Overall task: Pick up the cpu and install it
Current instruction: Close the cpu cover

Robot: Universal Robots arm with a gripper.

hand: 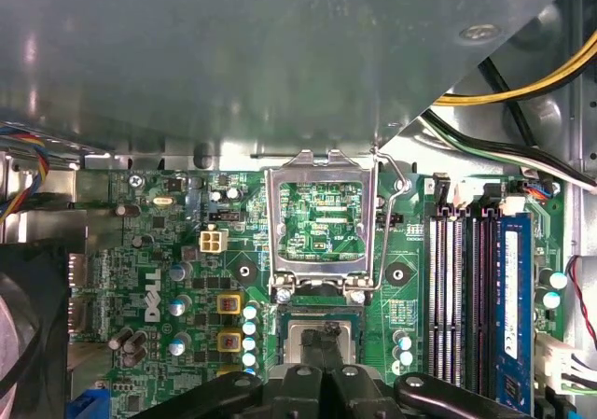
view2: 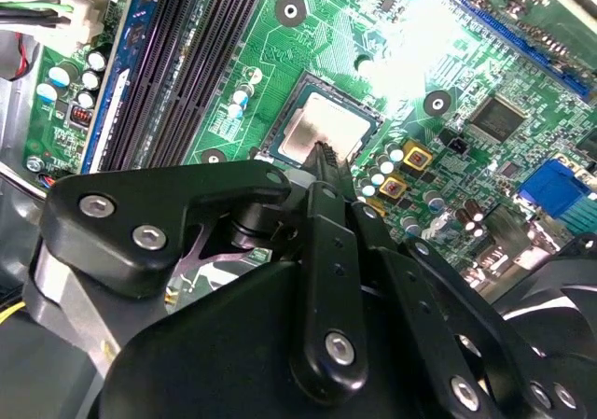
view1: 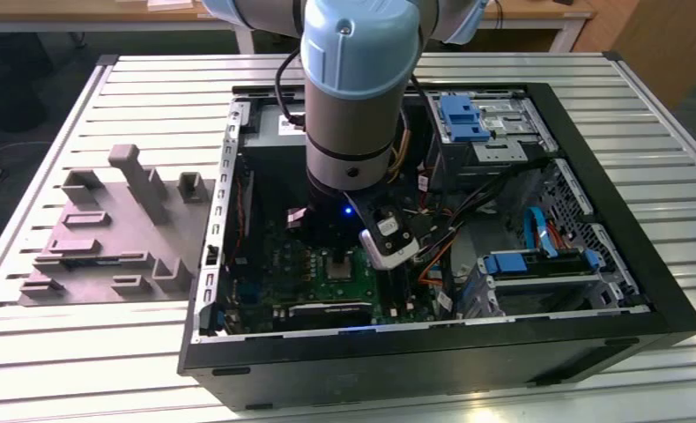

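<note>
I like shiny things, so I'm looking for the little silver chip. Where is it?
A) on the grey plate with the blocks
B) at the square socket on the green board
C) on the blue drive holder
B: in the second wrist view the cpu lies at the socket on the green board, right at the tip of the gripper.

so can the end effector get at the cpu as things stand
Looks like yes: the end effector is right over the cpu at the socket. The socket's load plate stands flipped open, and no cable or card lies between them.
</note>
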